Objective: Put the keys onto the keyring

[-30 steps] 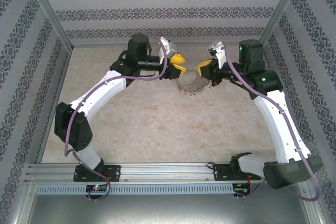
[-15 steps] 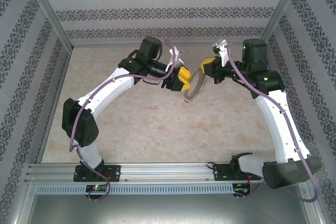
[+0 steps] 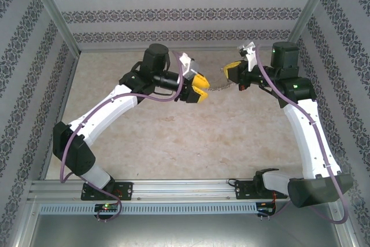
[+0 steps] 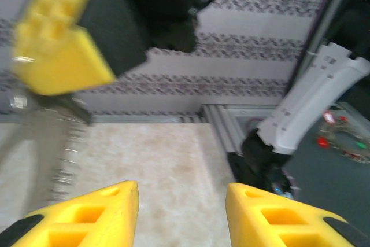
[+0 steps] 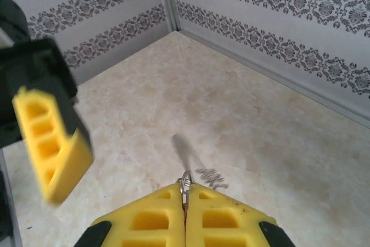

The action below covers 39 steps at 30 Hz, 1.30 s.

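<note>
Grey keyring (image 5: 184,169): pinched by its rim in the right hand (image 5: 185,192); it juts forward from the fingertips, seen edge-on, and is lifted clear of the worktop (image 5: 272,143).
Right hand: pads pressed together on the rim, with nothing else between them.
Left hand (image 4: 181,194): fingers spread, nothing to be seen in the gap; it faces the right hand from just beyond the hoop's far edge.
Key: too small or too blurred to place (I cannot tell where it is).
Step in hand: by my judgement, lining up the two hands so a key can be threaded onto the hoop.
Doing it well: a firm right-hand pinch, with the rim presented squarely to the left hand. The left hand should come in slowly along the rim, not across it.
In the way: small wire loops (image 5: 211,176) fringe the rim just ahead of the right fingertips and could snag. The hands are also near enough to bump.
Around: patterned walls (image 5: 277,4), well beyond both hands.
</note>
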Tool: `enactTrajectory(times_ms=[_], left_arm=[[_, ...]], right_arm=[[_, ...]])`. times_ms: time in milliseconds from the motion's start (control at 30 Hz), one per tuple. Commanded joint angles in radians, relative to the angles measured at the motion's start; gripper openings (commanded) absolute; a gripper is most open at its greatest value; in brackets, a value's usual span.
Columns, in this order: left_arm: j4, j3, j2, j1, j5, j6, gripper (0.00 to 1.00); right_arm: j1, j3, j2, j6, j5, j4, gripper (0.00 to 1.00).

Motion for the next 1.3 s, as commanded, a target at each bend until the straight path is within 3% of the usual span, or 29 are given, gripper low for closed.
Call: enactTrajectory(times_ms=[0, 567, 867, 1033, 1267], left_arm=[[0.093, 0.021, 0.003, 0.031, -0.082, -0.026, 0.44], [0.021, 0.153, 0.08, -0.016, 0.057, 0.009, 0.4], [0.046, 0.163, 0.114, -0.051, -0.041, -0.006, 0.41], [0.12, 0.085, 0.051, -0.035, -0.14, -0.001, 0.41], [0.044, 0.121, 0.06, -0.03, -0.117, 0.021, 0.41]], right_arm=[[-0.016, 0.031, -0.015, 0.003, -0.098, 0.027, 0.0], [0.003, 0.011, -0.039, 0.049, -0.143, 0.043, 0.0], [0.031, 0.011, -0.045, 0.037, -0.138, 0.033, 0.0], [0.032, 0.015, -0.046, 0.023, -0.144, 0.013, 0.0], [0.033, 0.01, -0.051, 0.023, -0.141, 0.017, 0.0]])
